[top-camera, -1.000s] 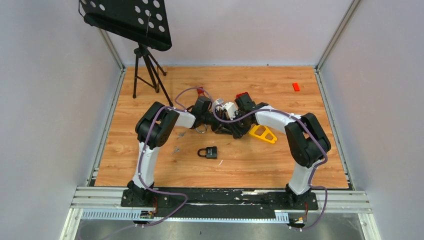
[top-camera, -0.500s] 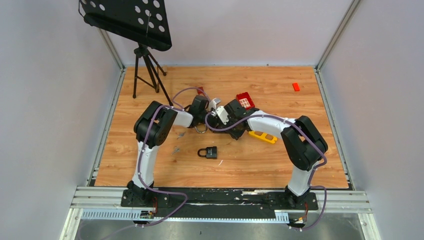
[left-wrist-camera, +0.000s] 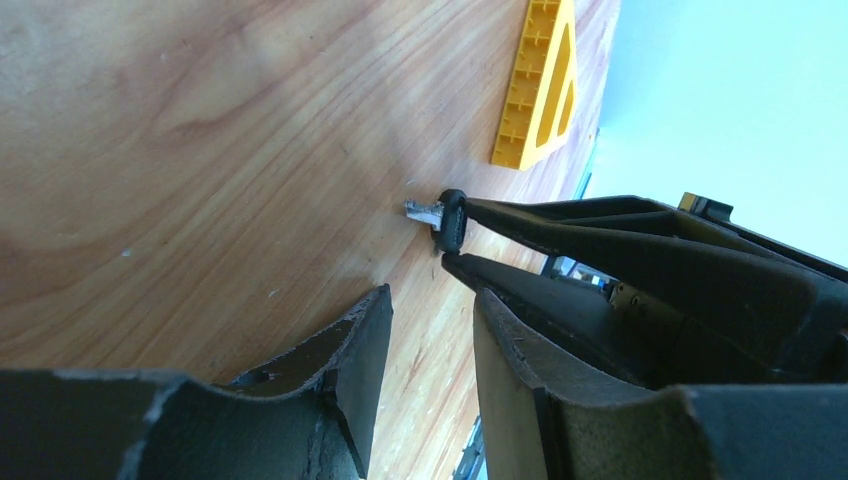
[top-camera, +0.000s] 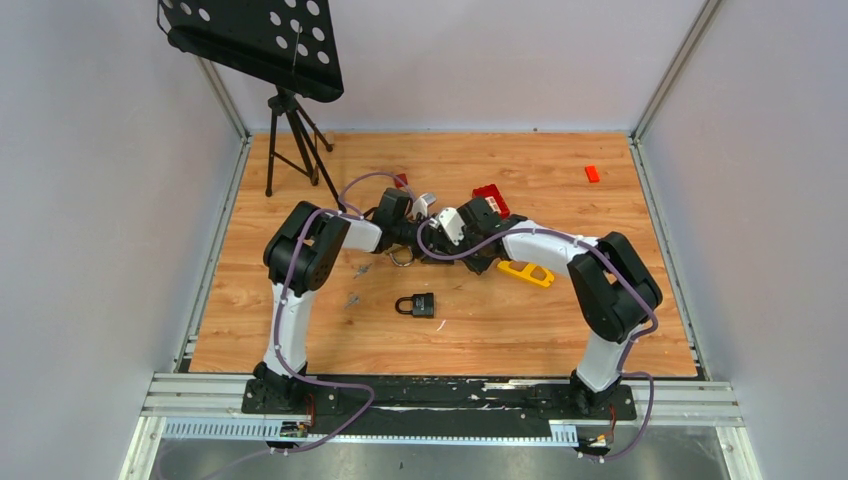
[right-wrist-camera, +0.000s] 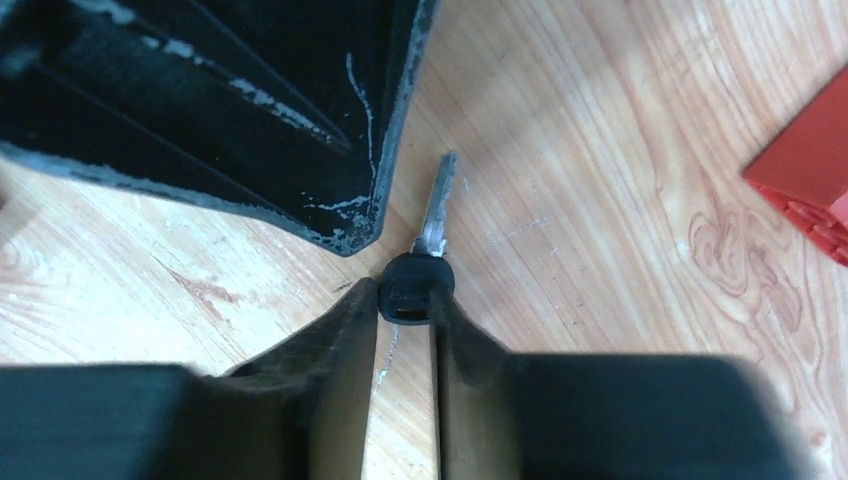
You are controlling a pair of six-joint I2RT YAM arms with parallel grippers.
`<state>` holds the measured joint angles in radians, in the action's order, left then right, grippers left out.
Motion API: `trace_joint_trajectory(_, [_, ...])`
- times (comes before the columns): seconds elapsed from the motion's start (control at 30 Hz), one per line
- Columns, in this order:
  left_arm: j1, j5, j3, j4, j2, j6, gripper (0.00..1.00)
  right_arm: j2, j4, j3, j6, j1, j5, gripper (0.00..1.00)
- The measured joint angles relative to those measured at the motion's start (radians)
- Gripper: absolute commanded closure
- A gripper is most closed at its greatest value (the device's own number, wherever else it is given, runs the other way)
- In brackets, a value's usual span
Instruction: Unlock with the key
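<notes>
A small black padlock (top-camera: 416, 305) lies flat on the wooden table (top-camera: 323, 302), nearer the front than both grippers and apart from them. The key (right-wrist-camera: 428, 235) has a black head and a silver blade that points away over the wood. My right gripper (right-wrist-camera: 408, 305) is shut on the key's head at its fingertips. In the left wrist view the key (left-wrist-camera: 440, 215) shows edge-on between those black fingertips. My left gripper (left-wrist-camera: 430, 305) faces it from close by, open, with only bare wood between its fingers.
A yellow triangular piece (top-camera: 525, 272) lies just right of the grippers. A red brick (top-camera: 489, 197) sits behind them, and a small red block (top-camera: 592, 173) at the far right. A metal ring (top-camera: 400, 258) lies below the left wrist. A tripod stand (top-camera: 290, 140) stands back left.
My right gripper has narrowed onto the key's head, and the right wrist has turned a little. The left jaws have kept their width. The padlock has not moved.
</notes>
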<state>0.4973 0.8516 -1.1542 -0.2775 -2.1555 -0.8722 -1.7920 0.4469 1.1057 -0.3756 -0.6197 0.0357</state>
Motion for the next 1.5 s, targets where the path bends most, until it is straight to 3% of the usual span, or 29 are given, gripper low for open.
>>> trace_joint_trajectory(0.27, [0.000, -0.001, -0.019, 0.024, -0.002, 0.003, 0.52, 0.008, -0.004, -0.017, -0.011, 0.036, 0.053, 0.93])
trace_joint_trajectory(0.37, [-0.001, -0.003, -0.035, 0.032, -0.010, 0.004, 0.52, 0.008, -0.003, -0.017, -0.011, 0.051, 0.077, 0.89])
trace_joint_trajectory(0.8, [-0.002, -0.008, -0.046, 0.034, -0.014, 0.003, 0.52, 0.024, 0.038, -0.002, -0.024, 0.136, 0.079, 0.39])
trace_joint_trajectory(0.93, [-0.002, -0.008, -0.046, 0.034, -0.014, 0.004, 0.52, 0.024, 0.073, 0.049, -0.074, 0.195, 0.102, 0.32])
trace_joint_trajectory(1.33, [-0.003, 0.000, -0.058, 0.053, -0.020, 0.006, 0.52, -0.101, 0.150, 0.147, -0.282, 0.283, 0.224, 0.30])
trace_joint_trajectory(1.5, [-0.004, 0.003, -0.063, 0.060, -0.021, 0.008, 0.52, -0.124, 0.168, 0.176, -0.341, 0.283, 0.259, 0.43])
